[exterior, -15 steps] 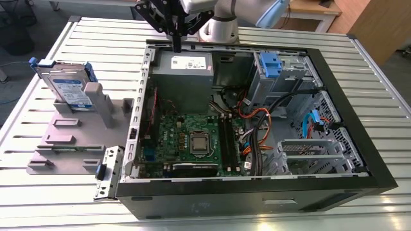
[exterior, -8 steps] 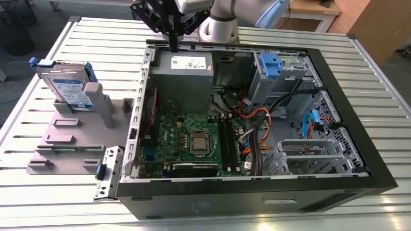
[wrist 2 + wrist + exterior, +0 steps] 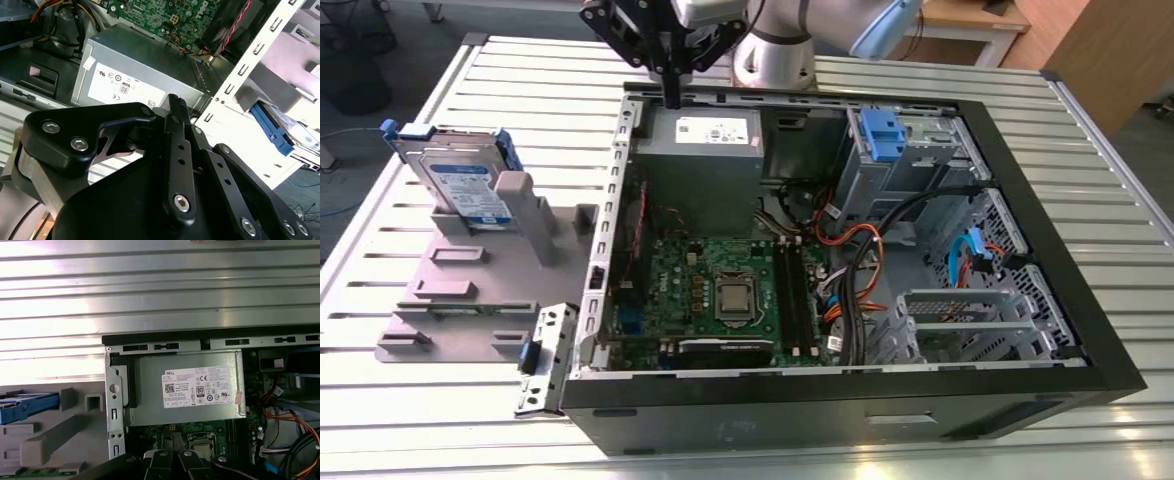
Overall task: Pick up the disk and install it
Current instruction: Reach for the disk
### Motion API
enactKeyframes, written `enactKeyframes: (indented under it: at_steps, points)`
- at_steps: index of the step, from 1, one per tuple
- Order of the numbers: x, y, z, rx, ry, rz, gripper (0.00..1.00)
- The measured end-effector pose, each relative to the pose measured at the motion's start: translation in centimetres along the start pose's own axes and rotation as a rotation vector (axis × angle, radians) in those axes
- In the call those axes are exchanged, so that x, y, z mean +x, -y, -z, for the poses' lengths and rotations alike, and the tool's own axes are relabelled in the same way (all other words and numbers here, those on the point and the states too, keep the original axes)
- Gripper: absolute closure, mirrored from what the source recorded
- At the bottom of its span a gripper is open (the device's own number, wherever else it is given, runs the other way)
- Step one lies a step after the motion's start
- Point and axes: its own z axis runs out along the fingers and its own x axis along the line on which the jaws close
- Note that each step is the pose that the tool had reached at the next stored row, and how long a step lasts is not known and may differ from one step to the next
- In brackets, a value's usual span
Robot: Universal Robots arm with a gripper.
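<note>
While hanging over open PC case (image 3: 827,425) by grey PSU (image 3: 700,160), holds tool (image 3: 672,98) pinched together, empty. Sits well apart from disk (image 3: 459,185), propped on edge in grey stand (image 3: 467,290) on desk (image 3: 534,90), the exterior view's left.

Silver disk (image 3: 454,180), blue-and-white label, blue bracket, at nine o'clock of the black case (image 3: 854,415); green motherboard (image 3: 707,270); grey box (image 3: 700,165), white sticker (image 3: 716,130); black end effector (image 3: 674,98); pale ribbed counter (image 3: 520,90).
</note>
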Motion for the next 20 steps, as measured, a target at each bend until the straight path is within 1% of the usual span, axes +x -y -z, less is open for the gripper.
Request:
enactKeyframes:
  at_steps: [13, 20]
  points:
    - [1.69, 0.13, 0.03, 0.0000, 0.0000, 0.000, 0.89]
    - [2.73, 0.21, 0.04, 0.0000, 0.0000, 0.000, 0.89]
